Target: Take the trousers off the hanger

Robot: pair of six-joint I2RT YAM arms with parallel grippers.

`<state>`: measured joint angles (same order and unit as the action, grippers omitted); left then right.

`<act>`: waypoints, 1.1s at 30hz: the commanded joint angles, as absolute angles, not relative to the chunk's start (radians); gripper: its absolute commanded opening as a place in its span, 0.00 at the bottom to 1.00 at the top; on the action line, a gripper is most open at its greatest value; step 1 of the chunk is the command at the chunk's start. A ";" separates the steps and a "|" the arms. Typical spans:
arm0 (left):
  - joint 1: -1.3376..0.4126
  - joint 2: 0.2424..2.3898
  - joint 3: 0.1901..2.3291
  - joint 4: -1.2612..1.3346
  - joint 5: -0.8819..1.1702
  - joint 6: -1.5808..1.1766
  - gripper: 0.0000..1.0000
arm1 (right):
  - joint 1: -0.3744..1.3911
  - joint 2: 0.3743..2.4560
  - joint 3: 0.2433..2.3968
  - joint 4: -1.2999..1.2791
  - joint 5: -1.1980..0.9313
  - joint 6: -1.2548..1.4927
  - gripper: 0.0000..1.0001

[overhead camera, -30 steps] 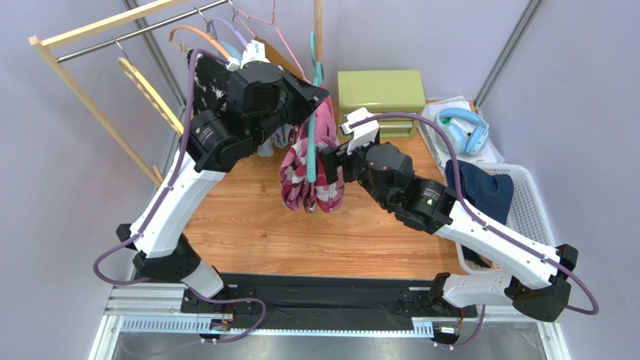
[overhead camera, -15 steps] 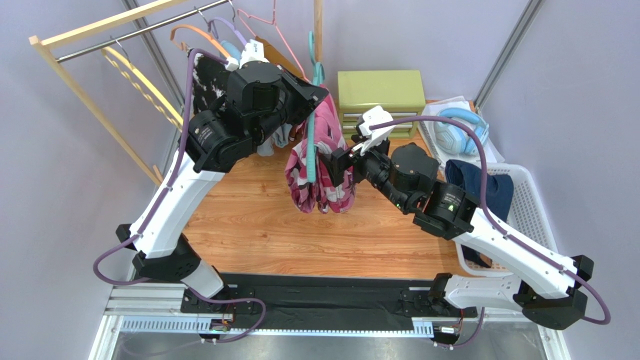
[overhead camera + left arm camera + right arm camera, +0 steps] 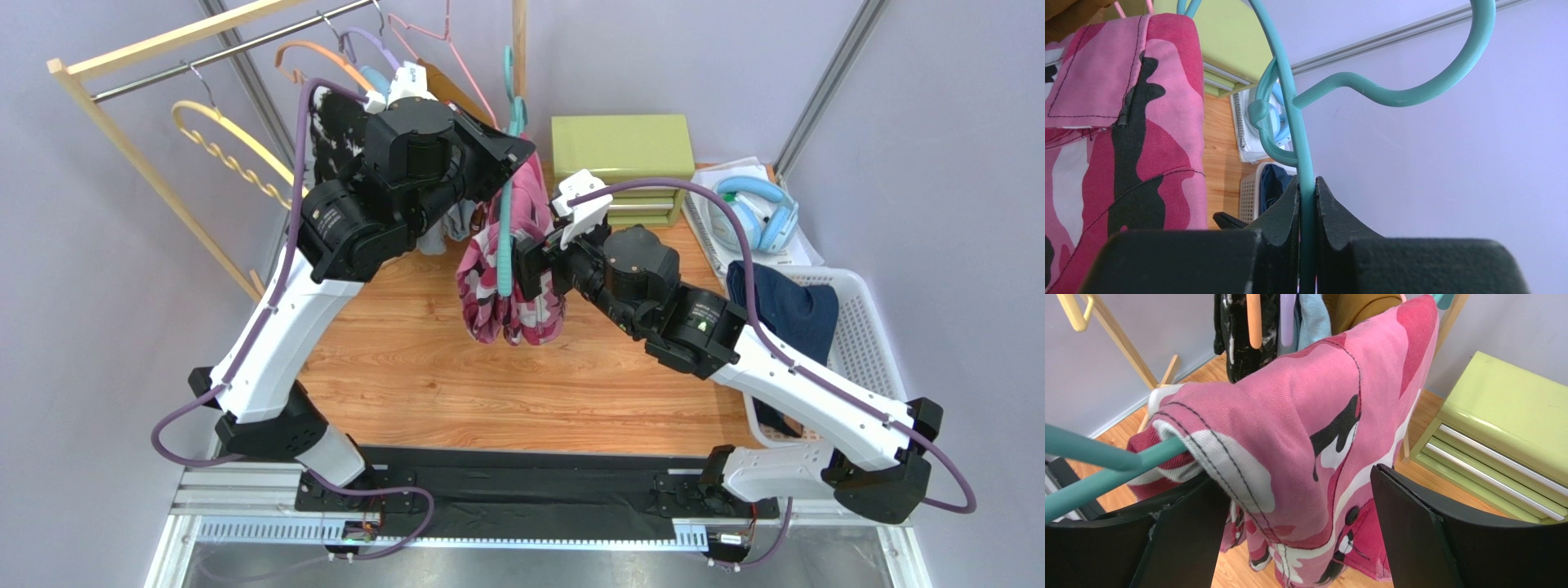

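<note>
Since the hanger [image 3: 1306,141] would swing if left loose, entries as follows.
1. My left claw [image 3: 1307,184]: clenched on the teal wire just below the hook, holding it up steady.
2. Pink camo trousers [image 3: 1303,398]: draped over the hanger's bar, folded, hanging down.
3. My right claw [image 3: 1290,490]: jaws wide, one each side of the fold, not yet pinching. Set to grab & pull, I reckon.
4. L arm raised, elbow bent; R arm stretched fwd across the table.
5. Navy trousers [image 3: 785,306]: lying in the basket [image 3: 873,337], far right.

Overhead view looks down; both close wrist views share pink trousers [image 3: 1303,416].
</note>
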<state>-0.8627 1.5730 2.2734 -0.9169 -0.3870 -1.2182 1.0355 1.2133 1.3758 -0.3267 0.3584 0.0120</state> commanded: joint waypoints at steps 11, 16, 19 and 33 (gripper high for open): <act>-0.870 1.529 2.330 -0.769 -0.396 -1.230 0.00 | 1.002 1.190 1.384 -0.270 0.566 -0.106 0.83; -0.870 1.516 2.312 -0.767 -0.405 -1.232 0.00 | 0.991 1.143 1.362 -0.273 0.441 -0.114 0.85; -0.870 1.514 2.312 -0.767 -0.399 -1.235 0.00 | 0.988 1.140 1.353 -0.267 0.448 -0.095 0.85; -0.870 1.513 2.310 -0.767 -0.388 -1.252 0.00 | 0.982 1.195 1.390 -0.201 0.383 -0.063 0.86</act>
<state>-0.8642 1.5726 2.2730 -0.9150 -0.3824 -1.2366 0.9913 1.1786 1.3529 -0.3023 0.3809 -0.0772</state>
